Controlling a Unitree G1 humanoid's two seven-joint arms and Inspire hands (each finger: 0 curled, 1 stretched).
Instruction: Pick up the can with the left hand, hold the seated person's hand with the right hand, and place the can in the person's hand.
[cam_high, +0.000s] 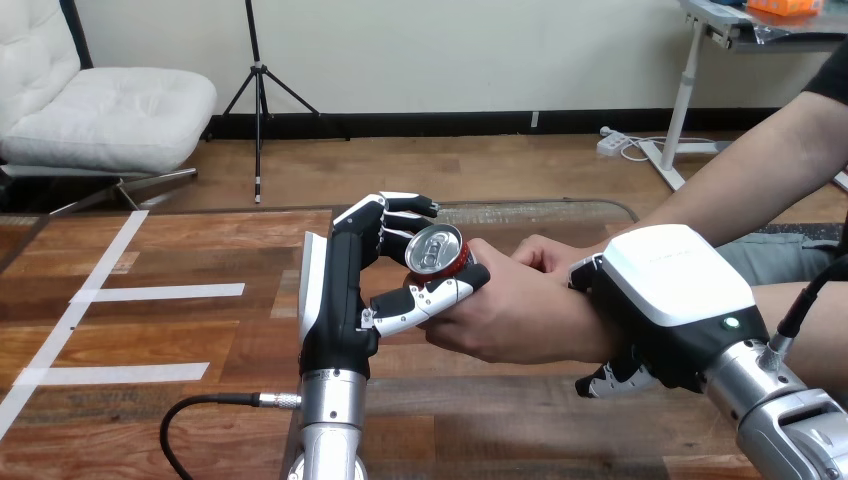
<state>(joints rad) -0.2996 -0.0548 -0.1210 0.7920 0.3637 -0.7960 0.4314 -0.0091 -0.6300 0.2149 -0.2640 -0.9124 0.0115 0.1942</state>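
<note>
Item one, nearest me: my left arm rises from the bottom edge at centre, my right arm enters at the lower right corner. Item two: right hand, white back uppermost, set over the person's wrist; its fingers curl under that wrist from below, so I log it as clasped round the wrist. Item three: person's hand, reaching in from the right above the table, loosely cupped, just left of my right hand. Item four: left hand, upright, grasping the can: fingers hooked over its far side, thumb lying along its near side and across the person's hand. Item five: the can itself, tilted with its silver top facing me, off the table, lodged between my left fingers and the top of the person's hand, touching both; I cannot tell whether the person's fingers close on it. Item six, farther left: white tape strips on the table.
</note>
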